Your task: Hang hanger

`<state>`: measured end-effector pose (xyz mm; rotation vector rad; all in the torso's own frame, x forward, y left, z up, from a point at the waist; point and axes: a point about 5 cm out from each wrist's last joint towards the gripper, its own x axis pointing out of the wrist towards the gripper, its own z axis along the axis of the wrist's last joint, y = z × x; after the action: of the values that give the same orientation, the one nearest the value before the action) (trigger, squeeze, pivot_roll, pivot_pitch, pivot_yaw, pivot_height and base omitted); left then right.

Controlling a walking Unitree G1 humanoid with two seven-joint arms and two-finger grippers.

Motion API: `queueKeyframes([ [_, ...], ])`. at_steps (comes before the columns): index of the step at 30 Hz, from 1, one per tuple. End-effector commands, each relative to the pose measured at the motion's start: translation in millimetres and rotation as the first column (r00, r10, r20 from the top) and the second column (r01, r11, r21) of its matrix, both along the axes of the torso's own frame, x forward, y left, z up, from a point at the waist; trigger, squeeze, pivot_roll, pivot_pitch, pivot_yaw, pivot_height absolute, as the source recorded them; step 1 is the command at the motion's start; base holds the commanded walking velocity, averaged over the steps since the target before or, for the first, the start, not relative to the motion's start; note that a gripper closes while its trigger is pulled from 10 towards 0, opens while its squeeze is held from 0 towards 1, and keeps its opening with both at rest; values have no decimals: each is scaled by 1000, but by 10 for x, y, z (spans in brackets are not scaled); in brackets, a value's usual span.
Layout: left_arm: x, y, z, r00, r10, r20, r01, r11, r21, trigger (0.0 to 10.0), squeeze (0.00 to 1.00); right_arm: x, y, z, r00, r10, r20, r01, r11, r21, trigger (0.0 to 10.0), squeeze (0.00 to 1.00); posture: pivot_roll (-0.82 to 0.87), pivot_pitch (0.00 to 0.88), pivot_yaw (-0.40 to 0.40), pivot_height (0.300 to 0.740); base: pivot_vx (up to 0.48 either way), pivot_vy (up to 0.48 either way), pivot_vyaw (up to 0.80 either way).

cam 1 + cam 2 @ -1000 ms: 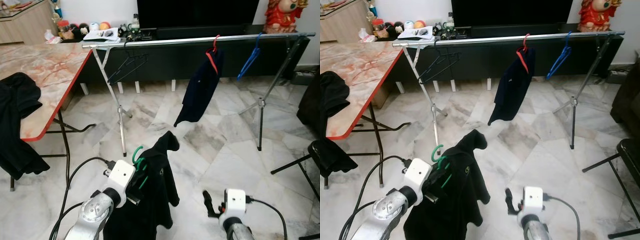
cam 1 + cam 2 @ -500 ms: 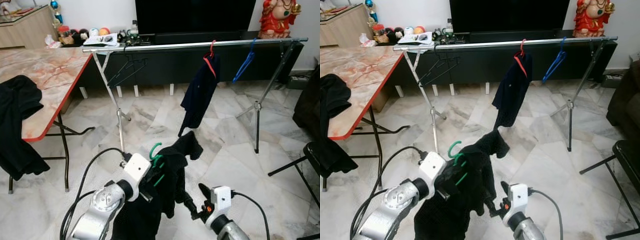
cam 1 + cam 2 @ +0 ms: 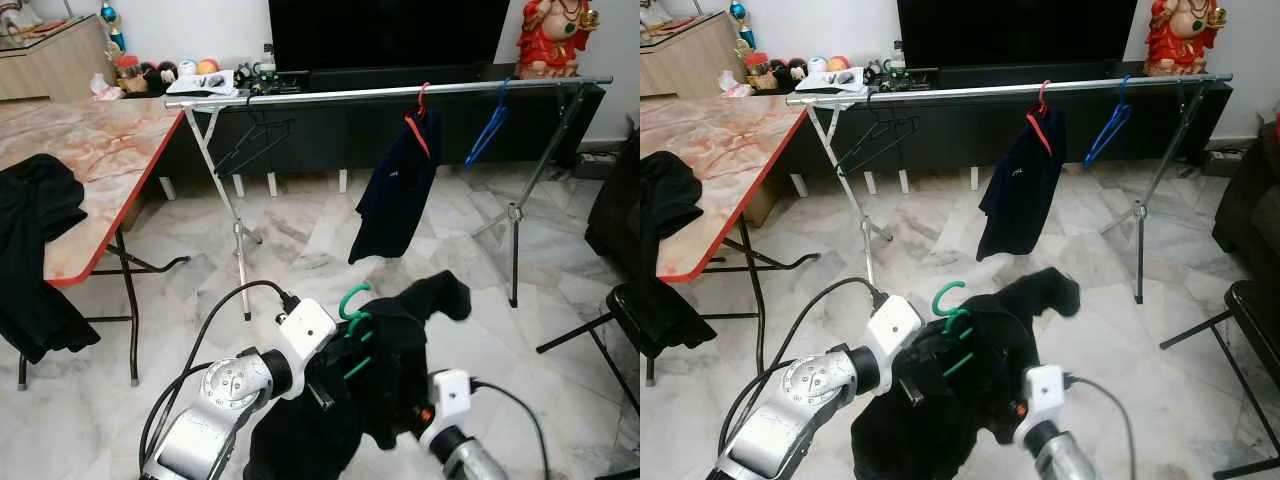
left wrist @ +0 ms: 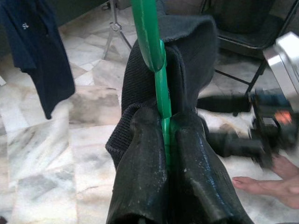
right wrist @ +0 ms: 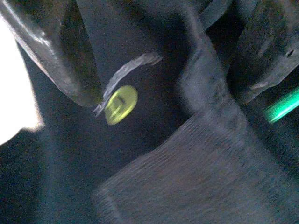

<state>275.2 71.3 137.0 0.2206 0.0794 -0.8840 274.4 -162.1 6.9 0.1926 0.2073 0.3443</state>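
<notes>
My left gripper (image 4: 165, 136) is shut on the stem of a green hanger (image 3: 353, 304) that carries a black garment (image 3: 405, 345), held low above the floor in front of me. The hook of the hanger points up. My right gripper (image 5: 163, 88) is open, its fingers (image 4: 223, 103) spread and reaching to the garment's front from the right. Farther off stands a silver clothes rail (image 3: 380, 93). On it hang an empty black hanger (image 3: 255, 140), a navy shirt on a red hanger (image 3: 397, 190) and an empty blue hanger (image 3: 487, 130).
A marble-topped table with a red edge (image 3: 100, 150) stands at the left, with a black garment (image 3: 35, 250) draped over it. A black chair (image 3: 620, 310) is at the right. A dark TV cabinet runs behind the rail. A person's foot (image 4: 266, 186) rests on the floor nearby.
My left arm has carried the hanger and garment up and to the right. My right gripper has moved up to the garment's front. The camera has tilted a little.
</notes>
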Motion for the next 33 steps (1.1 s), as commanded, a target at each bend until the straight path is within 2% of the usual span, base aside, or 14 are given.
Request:
queueKeyframes([
  [1,-28,14,37,1000,-7,13,7,1000,-2,10000,0,-14,8,-26,1000,-24,-13,24,1000,11,10000,0,89,53,48,740,0,0,0],
  [12,-42,6,43,1000,-12,4,12,1000,16,10000,0,-51,101,-78,998,36,-48,-34,999,41,10000,0,91,54,44,740,0,0,0],
  [15,-52,-16,47,1000,-19,4,19,1000,18,10000,0,-111,155,-128,990,119,-77,-114,991,68,10000,0,91,56,40,740,0,0,0],
  [18,-61,-29,59,1000,-26,5,26,999,18,10000,0,-116,114,-148,991,99,-94,-96,995,37,10000,0,91,56,39,740,0,0,0],
  [26,-86,-54,112,999,-48,12,47,999,12,10000,0,-104,123,-146,986,130,-105,-126,991,47,10000,0,96,56,35,740,0,0,0],
  [33,-150,-108,131,993,-116,-13,116,993,9,10000,0,-83,131,-137,986,128,-106,-124,991,43,10000,0,99,60,33,740,0,0,0],
])
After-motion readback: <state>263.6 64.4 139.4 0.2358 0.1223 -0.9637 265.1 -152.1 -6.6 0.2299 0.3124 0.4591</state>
